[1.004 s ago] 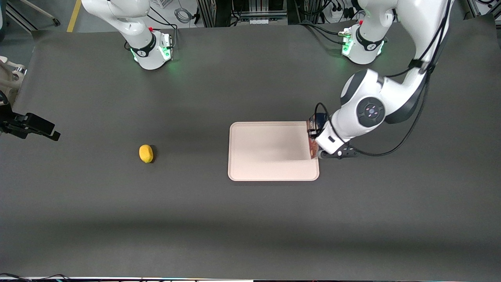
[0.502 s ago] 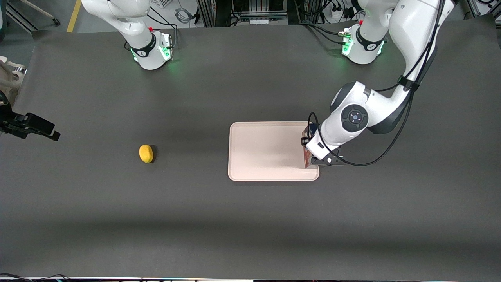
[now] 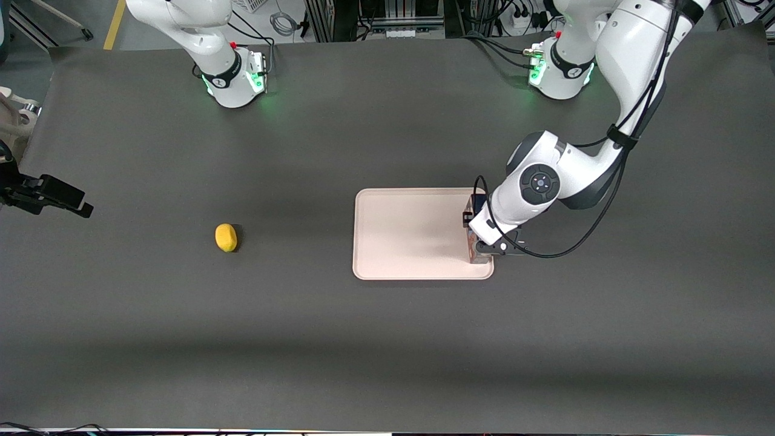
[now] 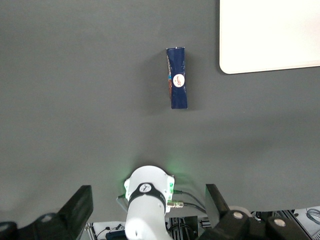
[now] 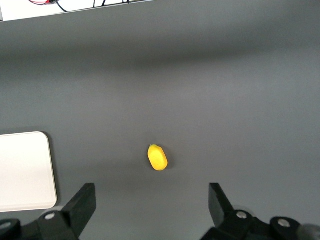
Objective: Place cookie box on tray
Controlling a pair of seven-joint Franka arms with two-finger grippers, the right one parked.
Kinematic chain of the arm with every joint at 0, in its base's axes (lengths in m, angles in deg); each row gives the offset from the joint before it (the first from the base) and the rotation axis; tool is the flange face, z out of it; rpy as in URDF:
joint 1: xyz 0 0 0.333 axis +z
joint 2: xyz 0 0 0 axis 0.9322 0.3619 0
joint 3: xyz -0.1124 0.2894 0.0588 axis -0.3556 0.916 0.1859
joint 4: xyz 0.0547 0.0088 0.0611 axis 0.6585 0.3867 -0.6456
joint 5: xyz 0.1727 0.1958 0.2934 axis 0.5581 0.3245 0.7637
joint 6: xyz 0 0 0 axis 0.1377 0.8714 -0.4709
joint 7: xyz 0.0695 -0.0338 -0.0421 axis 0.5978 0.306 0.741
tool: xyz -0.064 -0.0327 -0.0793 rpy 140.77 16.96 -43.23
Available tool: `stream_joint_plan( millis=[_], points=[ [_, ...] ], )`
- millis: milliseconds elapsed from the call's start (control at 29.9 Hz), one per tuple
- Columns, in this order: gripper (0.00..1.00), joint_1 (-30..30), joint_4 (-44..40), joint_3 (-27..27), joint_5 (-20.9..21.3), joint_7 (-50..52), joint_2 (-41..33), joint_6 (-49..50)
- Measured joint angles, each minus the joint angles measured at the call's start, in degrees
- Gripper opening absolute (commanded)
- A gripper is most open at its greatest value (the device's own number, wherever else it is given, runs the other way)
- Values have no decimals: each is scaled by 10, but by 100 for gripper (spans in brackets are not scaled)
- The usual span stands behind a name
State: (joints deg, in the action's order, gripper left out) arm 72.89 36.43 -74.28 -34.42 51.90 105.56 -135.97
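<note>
Where the tray (image 3: 412, 233) has its 3 o'clock edge, the cookie box (image 3: 473, 249) sits right under the gripper (image 3: 479, 239). Whether the gripper squeezes it, I cannot tell.

The left arm (image 3: 548, 181) has glossy white rounded shells. Just above the black gripper (image 3: 484, 245), which hangs over the tray (image 3: 418, 233) rim, sits a round grey joint cap with a blue dot. Black cables loop beside the gripper, and the arm's base (image 3: 560, 75) glows green.
</note>
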Motion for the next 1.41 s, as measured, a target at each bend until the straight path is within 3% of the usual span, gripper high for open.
stream_joint_plan(
  millis=[167, 401, 636, 836, 1071, 1405],
  points=[
    [100, 8, -31, 2, 0, 9, -36, 71],
    [100, 24, -119, 21, -1, 8, -114, 271],
    [100, 26, -216, 93, -18, -67, -198, 456],
    [100, 28, -248, 167, -32, -176, -264, 551],
    [100, 28, -210, 235, -45, -273, -344, 586],
    [100, 28, -3, 280, -64, -307, -468, 460]
  ],
)
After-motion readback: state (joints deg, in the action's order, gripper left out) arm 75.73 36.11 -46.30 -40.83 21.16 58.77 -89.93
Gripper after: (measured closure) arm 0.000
